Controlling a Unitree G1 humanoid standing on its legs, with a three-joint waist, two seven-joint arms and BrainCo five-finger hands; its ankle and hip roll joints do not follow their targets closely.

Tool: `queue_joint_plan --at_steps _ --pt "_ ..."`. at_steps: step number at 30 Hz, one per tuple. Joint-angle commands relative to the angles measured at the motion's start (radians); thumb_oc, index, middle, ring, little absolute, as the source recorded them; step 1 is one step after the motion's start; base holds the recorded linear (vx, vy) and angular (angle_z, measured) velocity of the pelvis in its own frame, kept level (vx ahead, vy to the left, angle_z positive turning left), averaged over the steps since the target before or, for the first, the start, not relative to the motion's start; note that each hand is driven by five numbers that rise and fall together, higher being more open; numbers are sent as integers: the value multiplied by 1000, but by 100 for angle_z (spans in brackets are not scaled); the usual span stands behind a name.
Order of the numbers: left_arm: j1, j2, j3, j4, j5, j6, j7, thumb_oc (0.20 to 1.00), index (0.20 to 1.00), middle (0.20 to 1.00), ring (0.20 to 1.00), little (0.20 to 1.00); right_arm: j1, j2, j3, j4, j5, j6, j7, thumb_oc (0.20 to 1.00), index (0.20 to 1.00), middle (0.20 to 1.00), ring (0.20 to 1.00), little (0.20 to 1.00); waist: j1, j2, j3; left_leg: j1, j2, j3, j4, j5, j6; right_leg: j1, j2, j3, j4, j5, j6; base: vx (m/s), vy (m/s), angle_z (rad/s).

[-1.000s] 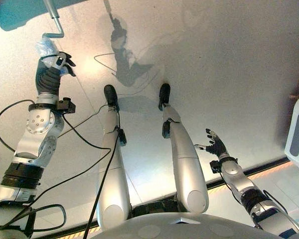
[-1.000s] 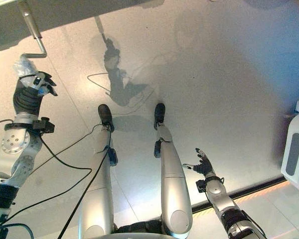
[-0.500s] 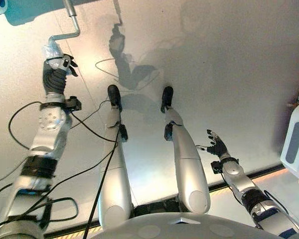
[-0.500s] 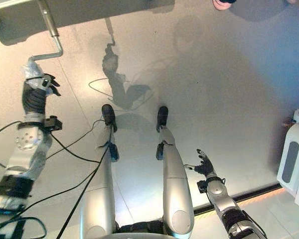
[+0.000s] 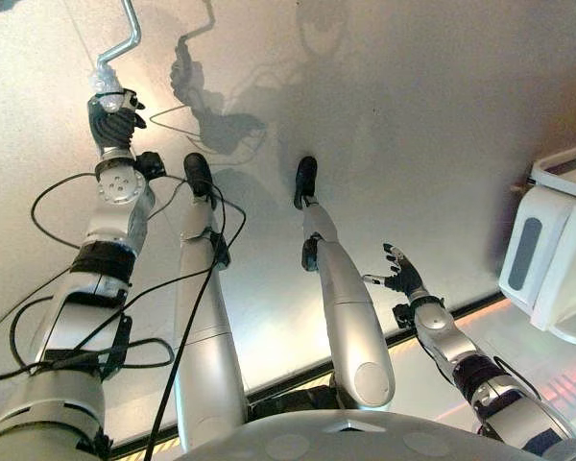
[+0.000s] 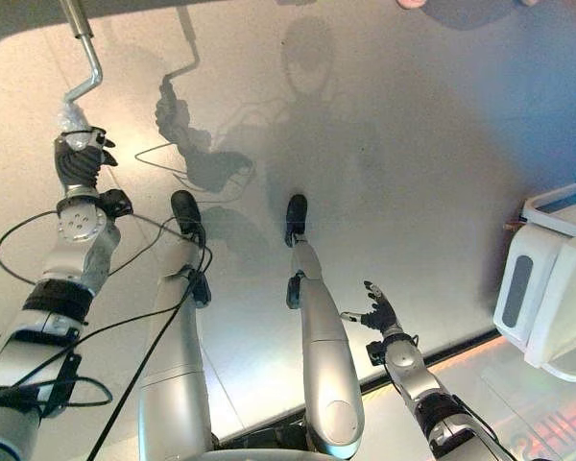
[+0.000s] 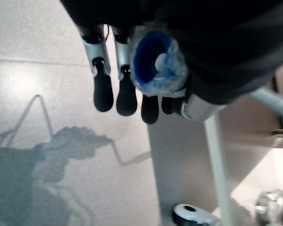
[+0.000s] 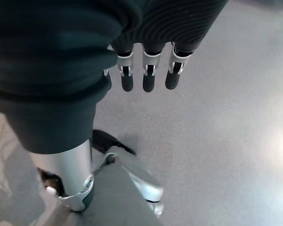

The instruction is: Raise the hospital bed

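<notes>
The left hand [image 5: 112, 117] reaches out at about ten o'clock of the head views, its fingers [image 7: 104, 92] curled round the plastic-wrapped grip [image 7: 155, 63] of the bed's crank handle [image 5: 121, 43]; the wrist view shows the blue end of that grip sitting in the palm. From the grip the bent metal rod of the crank runs up toward twelve o'clock, to the underside of the hospital bed [image 6: 19, 14] at the top edge. A bed castor [image 7: 194, 215] rests on the pale floor [image 5: 394, 115] near the bed frame. The right hand [image 5: 400, 277] hangs at about four o'clock, fingers [image 8: 149, 81] straight and spread, holding nothing. A white cabinet [image 5: 547, 254] stands at three o'clock, well apart from both hands
</notes>
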Motion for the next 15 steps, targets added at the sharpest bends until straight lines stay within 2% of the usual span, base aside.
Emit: queue_joint_plan --at_steps 1,8,15 --pt "-30 36 -37 52 22 14 0 200 200 200 200 200 9 -25 30 -2 44 -8 -9 1000 1000 1000 1000 1000 7 -65 14 45 -18 26 67 -129 -56 22 -66 67 -23 14 95 10 5 -10" --pt "-26 25 -69 62 38 26 -15 200 200 200 200 200 7 -30 42 0 46 -5 -15 1000 1000 1000 1000 1000 0 -64 14 47 -12 37 64 -122 -54 -6 -59 85 -7 16 86 -6 -22 -9" --pt "-8 21 -66 43 40 31 -11 200 200 200 200 200 15 -45 34 -7 41 -3 -16 1000 1000 1000 1000 1000 -7 -56 14 60 -7 38 24 -93 -58 -28 -48 94 5 14 73 -24 -48 -6"
